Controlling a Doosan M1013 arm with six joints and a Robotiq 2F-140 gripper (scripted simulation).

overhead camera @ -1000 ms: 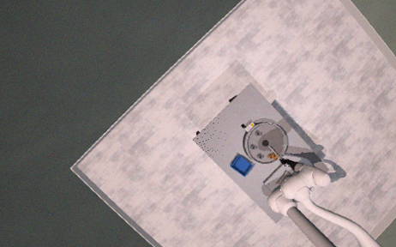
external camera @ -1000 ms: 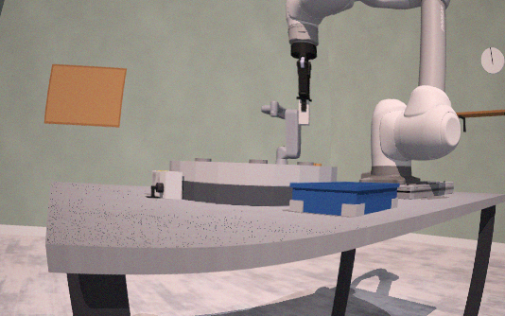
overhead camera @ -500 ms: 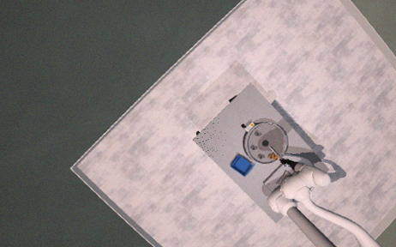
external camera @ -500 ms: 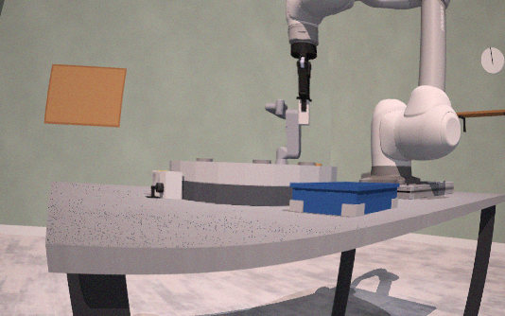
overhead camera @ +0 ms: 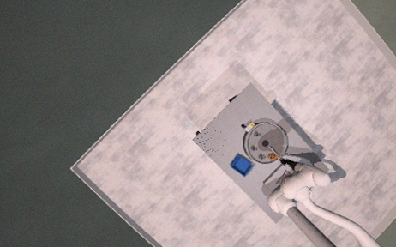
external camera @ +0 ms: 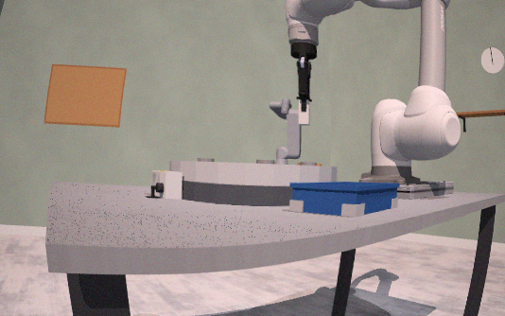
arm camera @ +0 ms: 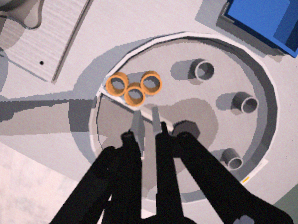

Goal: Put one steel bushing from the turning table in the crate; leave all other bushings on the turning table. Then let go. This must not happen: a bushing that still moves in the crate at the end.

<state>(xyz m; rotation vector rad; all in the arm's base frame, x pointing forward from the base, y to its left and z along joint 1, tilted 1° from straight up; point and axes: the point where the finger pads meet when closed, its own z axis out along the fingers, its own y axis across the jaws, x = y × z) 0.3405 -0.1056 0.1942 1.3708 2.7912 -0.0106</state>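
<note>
Three steel bushings (arm camera: 196,71) (arm camera: 237,102) (arm camera: 227,156) stand spaced apart on the turning table (arm camera: 232,130) (overhead camera: 251,140) (external camera: 227,172). Three orange bushings stand in a tight cluster at its upper left in the wrist view, one of them an orange ring (arm camera: 134,103). My gripper (arm camera: 148,117) (external camera: 304,122) is shut to a narrow gap with nothing in it. It hangs well above the table, and in the wrist view its tips appear just below the orange cluster. The blue crate (overhead camera: 242,165) (external camera: 345,201) (arm camera: 250,20) stands beside the turning table; its inside is largely hidden.
A pale bar (arm camera: 157,121) crosses part of the turning table near the orange bushings. A grey cranked post (external camera: 293,134) rises behind the table's rim, close to my gripper in the side view. A small white box (external camera: 173,184) stands beside the turning table.
</note>
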